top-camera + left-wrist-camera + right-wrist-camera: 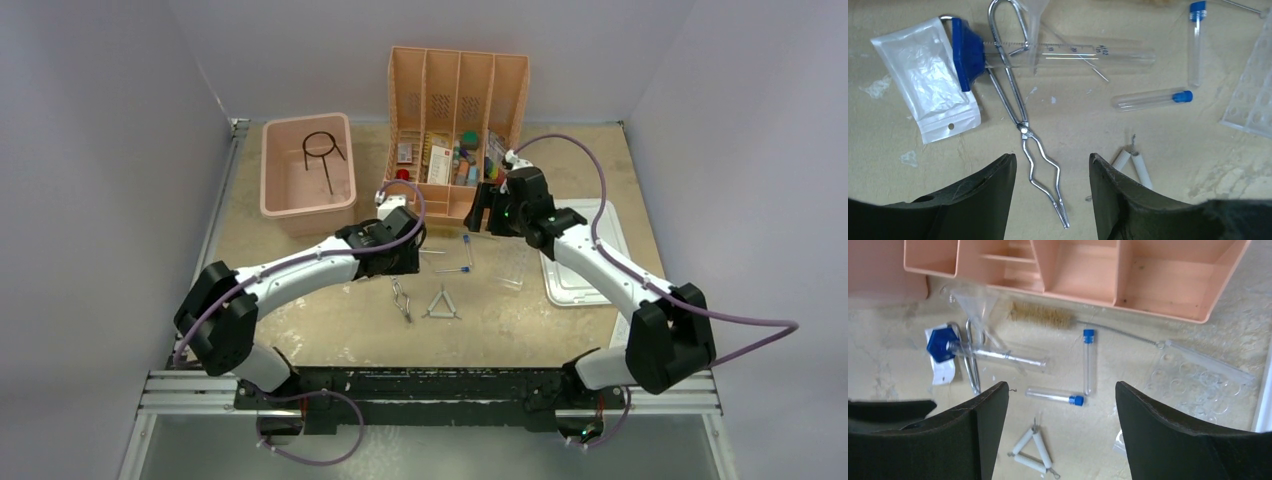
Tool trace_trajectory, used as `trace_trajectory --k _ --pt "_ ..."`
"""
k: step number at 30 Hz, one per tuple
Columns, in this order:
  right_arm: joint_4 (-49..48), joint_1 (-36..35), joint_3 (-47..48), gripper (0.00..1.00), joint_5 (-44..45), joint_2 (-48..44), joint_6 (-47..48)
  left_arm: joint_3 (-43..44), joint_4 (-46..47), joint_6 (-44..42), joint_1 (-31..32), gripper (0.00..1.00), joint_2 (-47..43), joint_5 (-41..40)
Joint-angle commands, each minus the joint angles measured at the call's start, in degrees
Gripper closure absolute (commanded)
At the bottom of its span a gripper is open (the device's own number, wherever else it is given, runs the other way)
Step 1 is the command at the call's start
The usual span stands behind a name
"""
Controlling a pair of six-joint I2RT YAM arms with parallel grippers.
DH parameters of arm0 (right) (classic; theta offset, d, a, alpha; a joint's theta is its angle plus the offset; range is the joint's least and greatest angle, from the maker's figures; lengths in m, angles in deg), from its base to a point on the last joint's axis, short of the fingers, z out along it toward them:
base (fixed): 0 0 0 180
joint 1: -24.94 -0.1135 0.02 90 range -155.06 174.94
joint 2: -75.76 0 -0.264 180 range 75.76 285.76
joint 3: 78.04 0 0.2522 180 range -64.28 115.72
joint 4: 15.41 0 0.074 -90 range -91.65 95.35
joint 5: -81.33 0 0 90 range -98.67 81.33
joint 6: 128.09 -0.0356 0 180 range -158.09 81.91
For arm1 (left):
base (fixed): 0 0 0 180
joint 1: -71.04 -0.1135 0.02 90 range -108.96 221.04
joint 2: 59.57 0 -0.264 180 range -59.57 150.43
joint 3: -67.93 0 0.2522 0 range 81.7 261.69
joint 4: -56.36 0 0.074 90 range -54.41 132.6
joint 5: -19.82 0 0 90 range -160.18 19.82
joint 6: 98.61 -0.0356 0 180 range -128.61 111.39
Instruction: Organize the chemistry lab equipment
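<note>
only the wire tripod [322,150] lies in the pink bin [300,205]; tongs [1018,112], triangle [1032,452] and tubes [1153,98] wait on the counter [330,320]; both jaws released, empty

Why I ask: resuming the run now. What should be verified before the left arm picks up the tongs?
1. Left pincer open: ok.
2. Metal tongs lined up between its fingers: ok.
3. Tongs free of other items: not ok, the graduated cylinder crosses their looped end.
4. Right pincer open, empty: ok.
5. Blue-capped tubes in the tube rack: not ok, both lie on the table.
</note>
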Motion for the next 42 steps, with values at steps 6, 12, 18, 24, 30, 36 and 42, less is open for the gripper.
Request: trace_trajectory --k 6,12,18,24,30,36,42 --pt "-3.5 -3.8 -2.5 0.24 -23.9 -0.3 2.9 -1.7 -2.4 8.6 -1.5 0.46 -5.2 -9.5" --pt "-1.1 -12.0 2.0 0.29 -31.4 10.1 1.7 -5.2 -0.4 9.1 -7.8 0.46 -11.9 -8.3" --pt "4.6 -18.9 6.7 0.33 -26.8 15.9 2.1 -6.8 -3.2 10.0 -10.0 0.46 -18.3 -12.9" --pt "12.1 -22.8 11.7 0.34 -22.1 21.2 2.3 -8.9 -5.4 12.6 -12.6 0.41 -23.2 -16.7" --pt "18.4 -24.5 16.9 0.37 -20.5 26.1 3.0 -10.7 -6.4 14.9 -13.0 0.38 -25.1 -18.3" --pt "22.1 -27.0 19.7 0.38 -17.2 29.8 3.2 -12.1 -10.1 18.7 -13.1 0.37 -28.9 -23.0" --pt "22.2 -28.8 22.0 0.41 -19.2 33.1 3.0 -12.9 -12.5 19.9 -13.1 0.36 -31.9 -25.7"
